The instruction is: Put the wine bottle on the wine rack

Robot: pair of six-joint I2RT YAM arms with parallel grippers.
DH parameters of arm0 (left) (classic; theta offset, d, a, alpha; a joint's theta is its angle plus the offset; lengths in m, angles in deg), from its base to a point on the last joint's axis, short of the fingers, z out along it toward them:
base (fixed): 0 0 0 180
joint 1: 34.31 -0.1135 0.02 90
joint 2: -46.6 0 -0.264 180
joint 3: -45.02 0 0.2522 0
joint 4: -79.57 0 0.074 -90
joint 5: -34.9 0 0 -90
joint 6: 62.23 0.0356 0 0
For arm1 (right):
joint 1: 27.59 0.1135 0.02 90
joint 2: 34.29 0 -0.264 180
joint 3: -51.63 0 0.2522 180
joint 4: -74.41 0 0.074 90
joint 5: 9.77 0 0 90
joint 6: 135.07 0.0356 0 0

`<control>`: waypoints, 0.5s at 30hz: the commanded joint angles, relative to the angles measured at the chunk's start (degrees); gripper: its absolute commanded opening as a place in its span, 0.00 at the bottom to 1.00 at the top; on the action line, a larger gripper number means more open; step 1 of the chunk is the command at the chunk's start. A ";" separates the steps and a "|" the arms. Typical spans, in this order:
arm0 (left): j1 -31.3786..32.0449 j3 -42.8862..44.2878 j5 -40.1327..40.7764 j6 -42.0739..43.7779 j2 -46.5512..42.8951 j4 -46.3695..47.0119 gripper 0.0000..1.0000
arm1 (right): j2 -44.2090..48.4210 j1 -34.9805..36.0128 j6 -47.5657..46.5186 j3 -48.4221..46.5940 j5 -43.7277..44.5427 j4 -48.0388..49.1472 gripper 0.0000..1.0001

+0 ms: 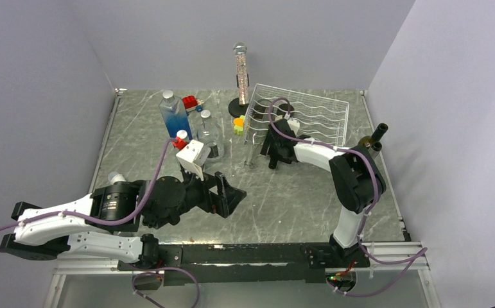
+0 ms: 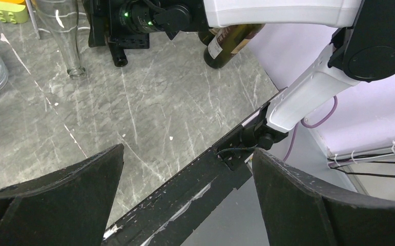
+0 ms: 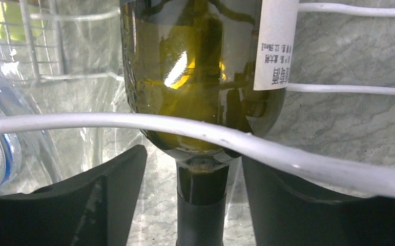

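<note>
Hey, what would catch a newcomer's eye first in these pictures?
An olive-green wine bottle with a white label fills the right wrist view. It sits among the wires of the wine rack, its dark neck between the fingers of the open right hand. From above, a tall glittery tube stands at the far edge of the table, left of the rack.

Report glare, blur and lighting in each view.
Right wrist: bright glare on the green glass wine bottle; the nearest wire of the white wire rack is blurred. Left wrist: grey marble tabletop sharp, small glint on the clear glass bottle. Top external: even light, soft shadows.
</note>
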 commanded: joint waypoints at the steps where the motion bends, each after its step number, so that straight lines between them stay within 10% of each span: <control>1: 0.21 0.29 1.50 -1.24 -1.62 0.43 0.99 | 4.75 0.00 -0.20 -0.91 2.46 -1.01 0.78; 6: 0.20 -0.04 1.28 0.38 -1.88 0.47 0.99 | 11.70 0.47 -7.47 0.10 2.03 -3.14 0.99; 15: 0.20 -9.46 9.49 5.05 -5.88 11.77 0.99 | 32.82 0.56 -18.28 7.12 -3.17 -8.53 1.00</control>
